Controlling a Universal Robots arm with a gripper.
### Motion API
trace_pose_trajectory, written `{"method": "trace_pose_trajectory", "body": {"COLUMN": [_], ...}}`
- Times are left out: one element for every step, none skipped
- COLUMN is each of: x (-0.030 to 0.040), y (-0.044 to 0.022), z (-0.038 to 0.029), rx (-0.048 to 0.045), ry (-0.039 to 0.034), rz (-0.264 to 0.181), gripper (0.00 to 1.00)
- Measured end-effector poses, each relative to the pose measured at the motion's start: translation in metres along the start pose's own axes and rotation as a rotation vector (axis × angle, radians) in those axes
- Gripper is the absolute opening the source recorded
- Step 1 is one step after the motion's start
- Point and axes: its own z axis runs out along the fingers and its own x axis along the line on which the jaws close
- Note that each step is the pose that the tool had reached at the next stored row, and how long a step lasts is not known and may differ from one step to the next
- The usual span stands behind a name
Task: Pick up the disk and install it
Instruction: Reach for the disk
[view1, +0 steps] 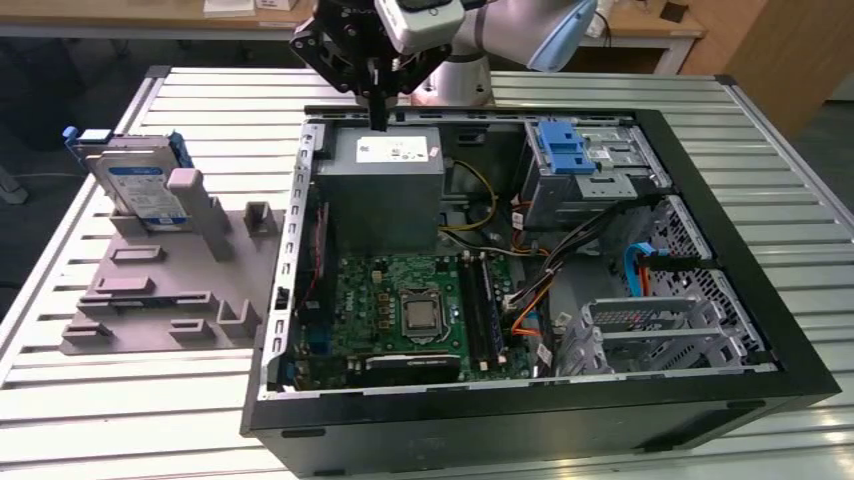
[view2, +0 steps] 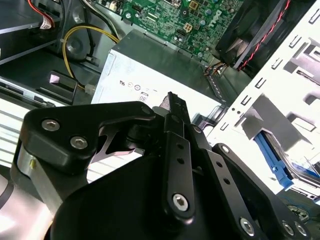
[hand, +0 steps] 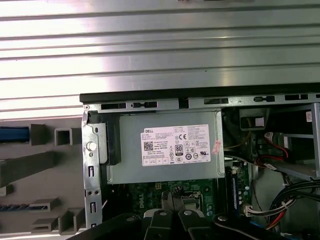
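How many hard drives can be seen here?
1: the disk stands in the grey holder at the exterior view's left, outside the computer case. Others may hide inside.

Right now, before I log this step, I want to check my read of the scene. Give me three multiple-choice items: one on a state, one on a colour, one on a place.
1. The disk is: A gripped; B installed; C standing in the grey holder.
2. The latch on the drive cage is: A red; B blue; C yellow.
3. The gripper hangs above: A the disk; B the grey metal box; C the drive cage.
Answers: C, it stands upright, apart from the gripper; B, plainly blue in the exterior view; B, its tip is over the stickered box.
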Motion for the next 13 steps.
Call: {"method": "trace_pose_trajectory", "body": {"x": [0.0002,0.0004,0.0006,0.0009,0.0014,0.0015,0.0018,0.0022,0.0028,0.0036,0.0045,0.0052,0.0059], "y": [0.0000,0.0000,0.0000,-0.0001,-0.0001,-0.0001,0.0000,0.0000,-0.0001,-0.0002,-0.0002,-0.0003,-0.0003], "z": [0.0000,0.0001,0.0000,0.0001,0.0001,0.0001,0.0001,0.0001,0.0001,0.0001,0.0001,0.0002,0.0002], "rx": [-0.0001,-0.0001,0.0000,0.0000,-0.0001,0.0000,0.0000,0.0000,-0.0001,0.0001,0.0000,0.0000,0.0000], "ry": [0.0000,0.0000,0.0001,0.0000,0.0000,0.0000,0.0001,0.0000,0.0000,0.0000,0.0001,0.0000,0.0000], "rz": [0.000,0.000,0.000,0.000,0.000,0.000,0.000,0.000,0.000,0.000,0.000,0.000,0.000], "gripper": [0.11,0.11,0.11,0.11,0.11,0.11,0.11,0.11,0.11,0.11,0.11,0.11,0.11]}}
